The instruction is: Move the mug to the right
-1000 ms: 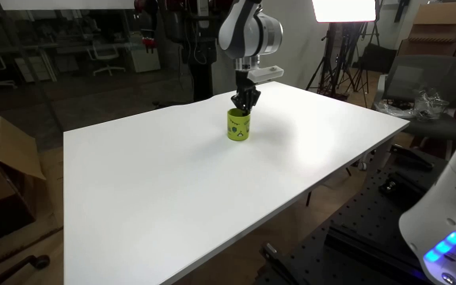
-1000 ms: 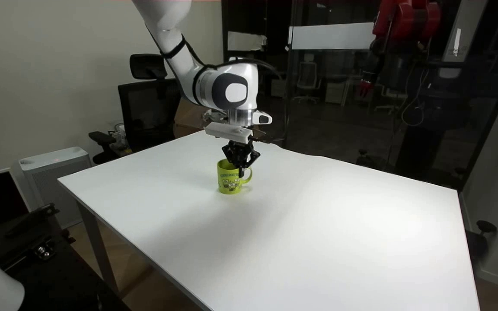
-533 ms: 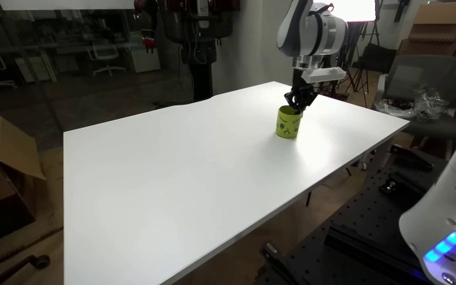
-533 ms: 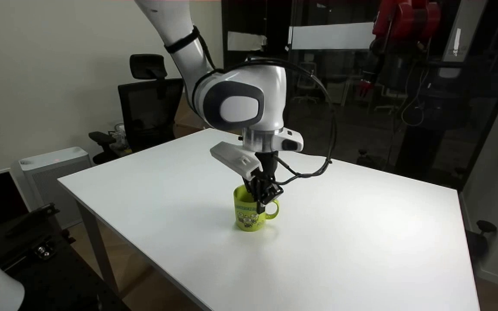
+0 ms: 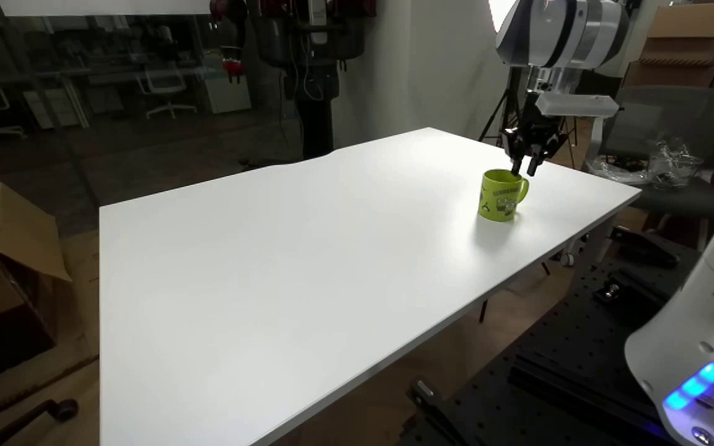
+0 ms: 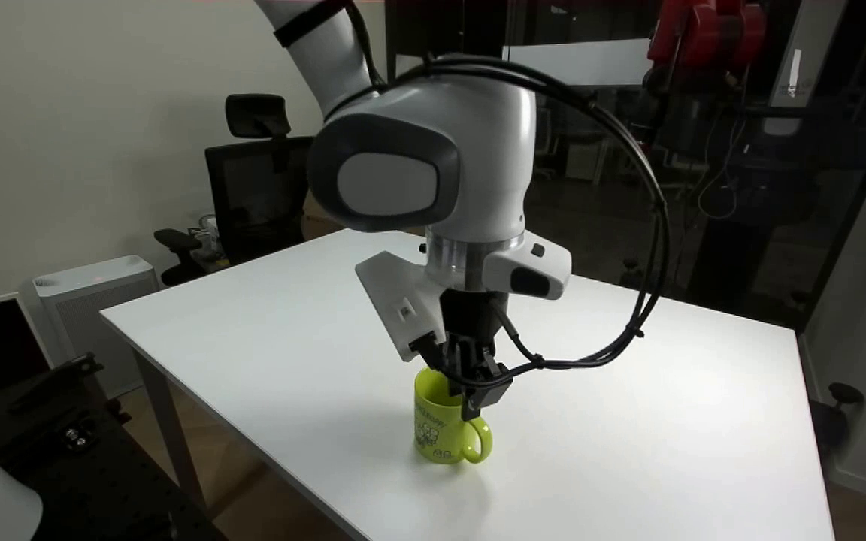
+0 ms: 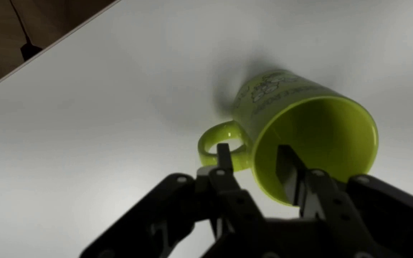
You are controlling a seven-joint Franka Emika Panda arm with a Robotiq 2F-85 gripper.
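Note:
The lime mug (image 5: 497,199) stands upright on the white table (image 5: 282,266), towards the right end in that exterior view. It also shows in an exterior view (image 6: 433,434), with its handle to the right. In the wrist view the mug (image 7: 281,89) shows its dark print, open mouth and handle. My gripper (image 5: 523,170) is at the rim on the handle side, and it shows there in an exterior view (image 6: 469,402). In the wrist view the gripper (image 7: 253,148) has its fingers apart. One finger is over the mug's mouth, the other outside by the handle. I see no contact.
The table's edge (image 7: 48,46) shows beyond the handle side in the wrist view. A grey chair (image 5: 673,142) stands past the table's right end. The black perforated bench (image 5: 555,365) and the arm's white base (image 5: 704,347) are alongside. A cable (image 6: 651,218) loops from the wrist.
The mug has moved right in an exterior view and turned, bringing its handle into sight. The gripper moved with it, held its rim earlier, and now has its fingers apart, slightly higher.

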